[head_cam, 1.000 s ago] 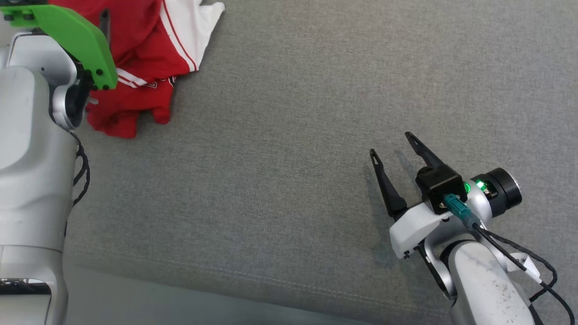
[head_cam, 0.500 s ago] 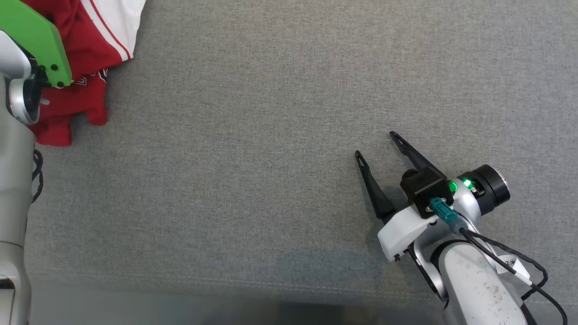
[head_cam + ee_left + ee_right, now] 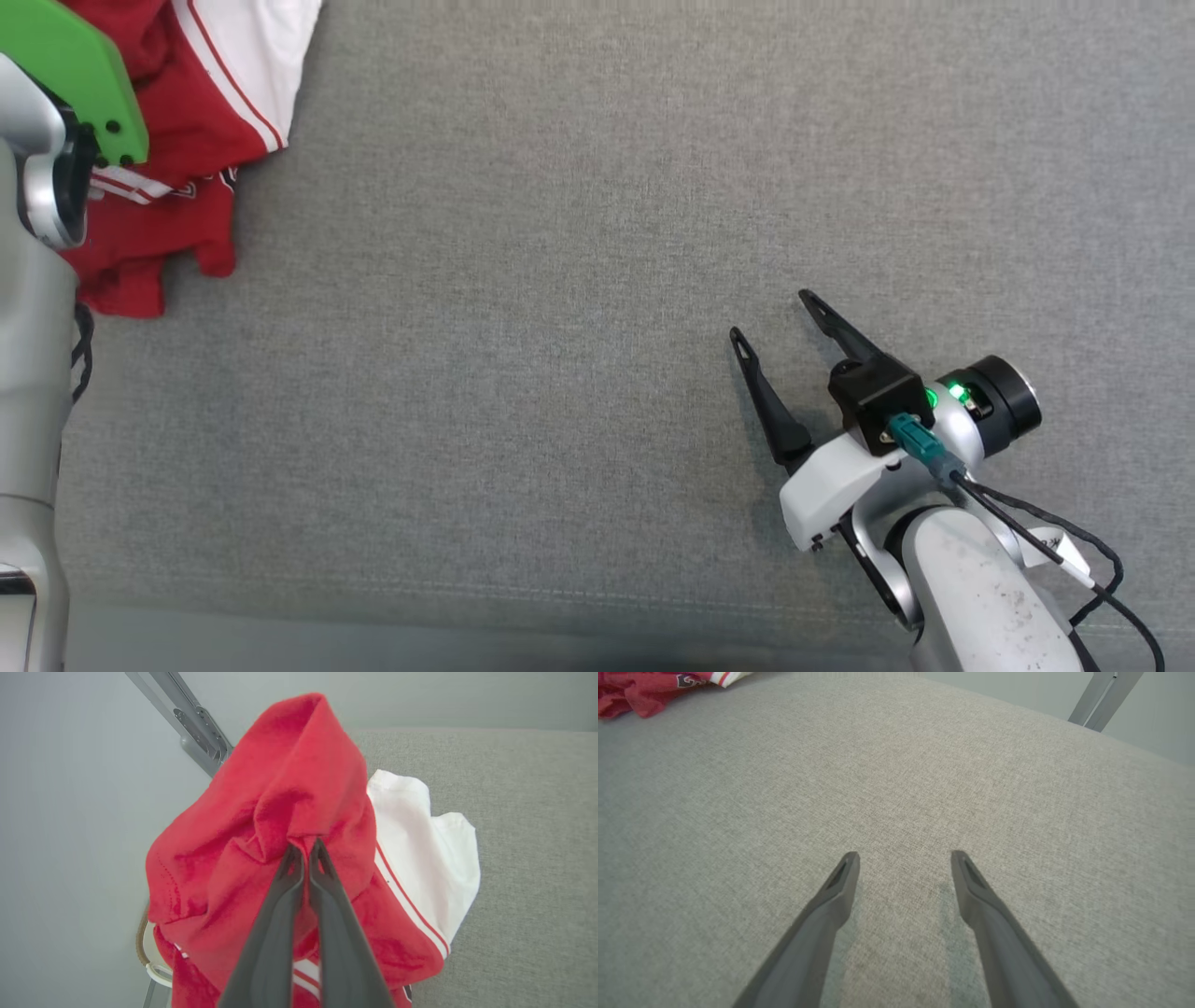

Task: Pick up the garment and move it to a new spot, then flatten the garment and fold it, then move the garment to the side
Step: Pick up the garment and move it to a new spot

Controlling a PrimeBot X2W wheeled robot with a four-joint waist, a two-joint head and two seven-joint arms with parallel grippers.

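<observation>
Closed up since a second ago on the left hand point(image 3: 306, 847): both dark fingers pressed tight together, pinching a fold of the garment point(image 3: 289, 788). Red cloth bunched up around those fingertips, the rest lying at the far left edge of the table point(image 3: 560, 327).

One garment only, red, with a white part and thin red and white stripes. Some small letters on the red cloth, too small to read.

Two hands counted, two fingers on each. Wide open on the right hand point(image 3: 771, 315), holding nothing, low over bare grey table, well apart from the garment.

One green piece point(image 3: 65, 84) on the left arm, in front of the garment. One small white tag point(image 3: 1050, 543) on the right arm's cable, with marks too tiny to read.
</observation>
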